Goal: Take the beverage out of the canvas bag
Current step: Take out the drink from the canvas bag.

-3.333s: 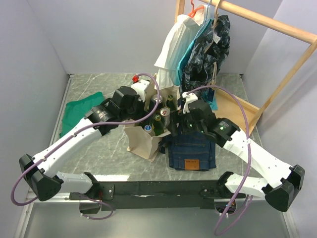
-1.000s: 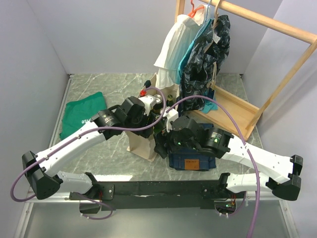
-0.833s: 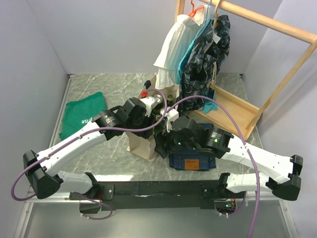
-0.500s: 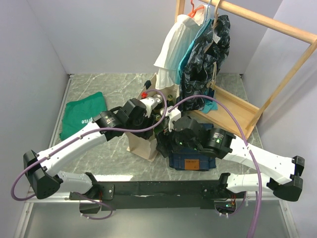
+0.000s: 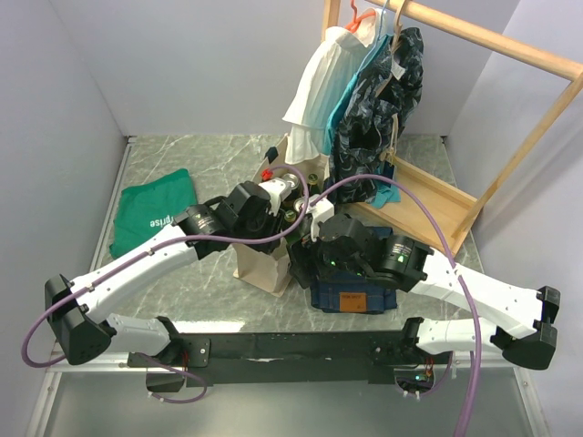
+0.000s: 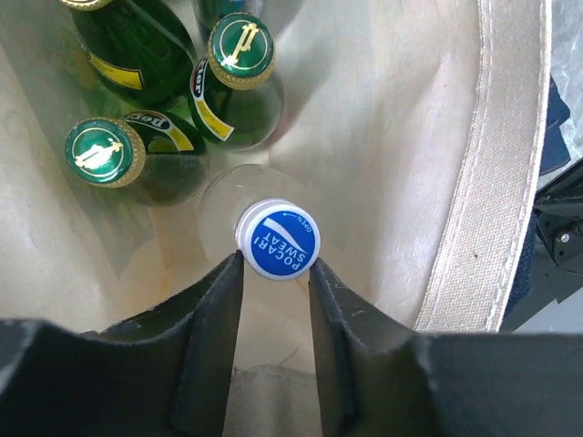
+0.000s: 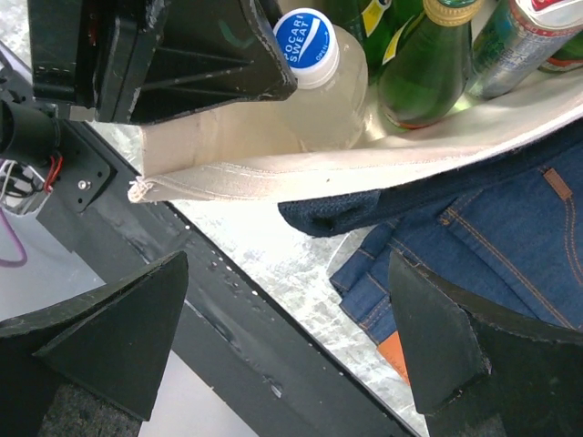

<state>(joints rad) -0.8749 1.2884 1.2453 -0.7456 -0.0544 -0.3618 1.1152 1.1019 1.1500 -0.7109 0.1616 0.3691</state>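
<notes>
The beverage [image 6: 278, 238], a clear bottle with a blue Pocari Sweat cap, stands inside the cream canvas bag [image 6: 510, 182] beside green glass bottles [image 6: 228, 73]. My left gripper [image 6: 275, 262] reaches down into the bag, and its two fingertips press on either side of the cap. In the right wrist view the same bottle [image 7: 306, 38] shows behind the bag's rim [image 7: 273, 164]. My right gripper [image 7: 287, 273] hangs wide open outside the bag's near side, by the blue jeans, holding nothing. From above, the bag [image 5: 260, 264] sits between both arms.
Folded blue jeans [image 5: 351, 291] lie right of the bag, partly under the right arm. A green cloth [image 5: 150, 214] lies at the left. A wooden clothes rack [image 5: 455, 191] with hanging garments stands behind. A drinks can [image 7: 537, 27] also sits in the bag.
The left jaws have closed in from a wider gap onto the blue cap. The right arm has shifted slightly and stayed open.
</notes>
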